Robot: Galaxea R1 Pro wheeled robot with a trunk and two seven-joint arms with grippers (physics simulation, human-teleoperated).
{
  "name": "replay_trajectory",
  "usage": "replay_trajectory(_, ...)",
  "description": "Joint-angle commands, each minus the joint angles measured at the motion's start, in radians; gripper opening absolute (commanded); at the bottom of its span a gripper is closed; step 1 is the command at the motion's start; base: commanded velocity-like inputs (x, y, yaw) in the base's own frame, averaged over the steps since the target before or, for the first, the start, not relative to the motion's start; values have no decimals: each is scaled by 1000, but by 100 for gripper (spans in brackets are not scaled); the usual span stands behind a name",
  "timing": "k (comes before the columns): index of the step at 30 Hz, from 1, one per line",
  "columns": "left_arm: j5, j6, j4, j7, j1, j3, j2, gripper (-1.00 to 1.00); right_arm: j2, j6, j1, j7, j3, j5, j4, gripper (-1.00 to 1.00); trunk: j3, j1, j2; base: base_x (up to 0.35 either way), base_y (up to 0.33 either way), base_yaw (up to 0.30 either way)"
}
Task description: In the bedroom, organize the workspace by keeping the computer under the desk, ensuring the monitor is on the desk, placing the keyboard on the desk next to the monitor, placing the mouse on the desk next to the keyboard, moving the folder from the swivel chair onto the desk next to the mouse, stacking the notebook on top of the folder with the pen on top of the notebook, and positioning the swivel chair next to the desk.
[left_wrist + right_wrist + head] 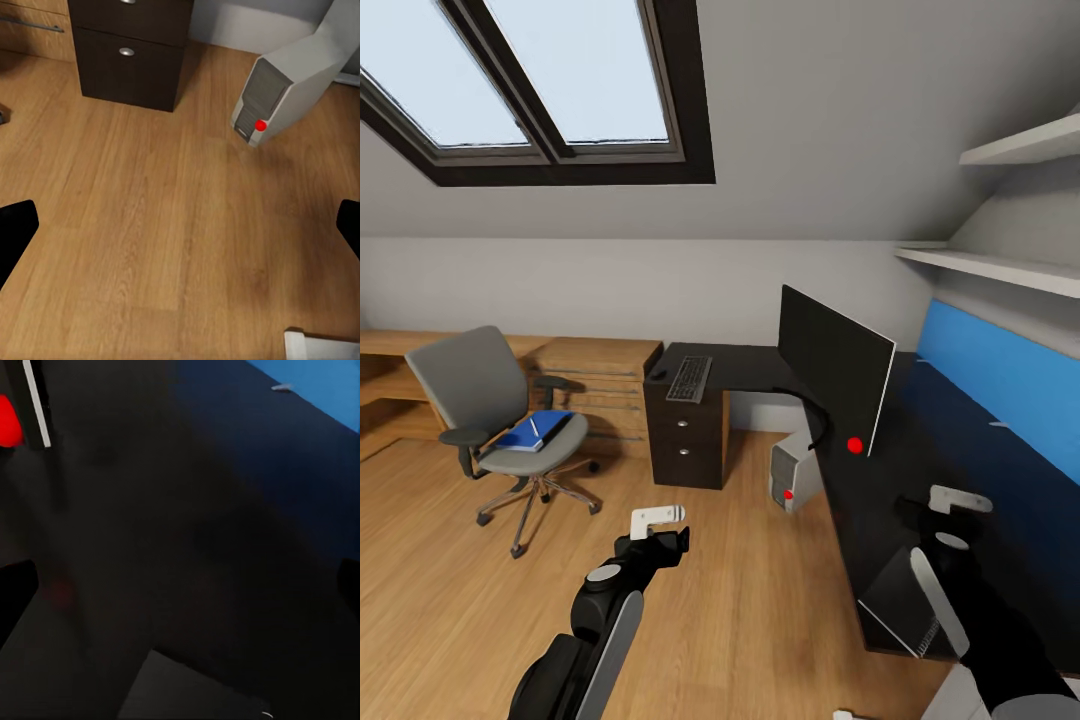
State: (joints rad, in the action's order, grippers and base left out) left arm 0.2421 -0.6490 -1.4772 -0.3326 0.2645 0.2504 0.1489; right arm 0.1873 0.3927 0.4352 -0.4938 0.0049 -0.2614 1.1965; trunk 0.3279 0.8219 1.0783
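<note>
Several parts of the job look settled already, as we judge it: the monitor (838, 368) stands on the desk (880, 500), the keyboard (689, 379) lies on the desk's far wing above the drawer unit (685, 430), and the computer (794, 470) sits on the floor tucked under the desk edge. We cannot make out the mouse for certain, though a small dark shape sits just beside the keyboard. Still to do: the folder (535, 430) rests on the seat of the swivel chair (500, 420), well apart from the desk, and the chair itself stands off near the wooden chest (600, 385). A dark flat rectangle with pale edges, likely the notebook (900, 605), lies on the near end of the desk, so it would have to be restacked once the folder arrives.

Our left gripper (658, 528) hangs over bare floor with nothing in it, its fingers spread wide in the wrist view, and the folder lies far off to its left. Our right gripper (958, 500) hovers above the desk, jaws wide and empty, with the notebook just below it.
</note>
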Motion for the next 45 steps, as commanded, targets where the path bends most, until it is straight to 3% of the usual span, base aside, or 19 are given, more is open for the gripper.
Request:
replay_trajectory(1, 11, -3, -1, -9, 1, 1, 0, 100, 9, -2, 9, 7, 1, -6, -14, 100, 1, 0, 1, 0, 0, 0)
replay_trajectory(5, 11, -3, 0, -9, 1, 1, 0, 100, 59, -27, 42, 98, 0, -5, -84, 100, 1, 0, 1, 0, 0, 0)
replay_trajectory(7, 11, -3, 0, -10, 1, 1, 0, 100, 70, -31, 48, 151, 0, -5, -129, 100, 1, 0, 1, 0, 0, 0)
replay_trajectory(8, 10, -3, 0, -10, 1, 1, 1, 100, 76, -52, 68, 255, 0, -4, -264, 100, 1, 0, 1, 0, 0, 0)
replay_trajectory(10, 10, -2, 0, -10, 1, 2, 1, 100, 76, -69, 73, 284, 2, -2, -305, 100, 1, 0, 1, 0, 0, 0)
replay_trajectory(26, 11, -3, -27, -3, 1, 3, 1, 100, 72, -78, 77, 375, 11, -4, -409, 100, 1, 0, 1, 80, 0, 0)
replay_trajectory(45, 11, -3, -37, -6, 1, 3, 1, 100, 75, -77, 77, 385, 3, -5, -413, 100, 61, 73, 134, 0, 0, 0)
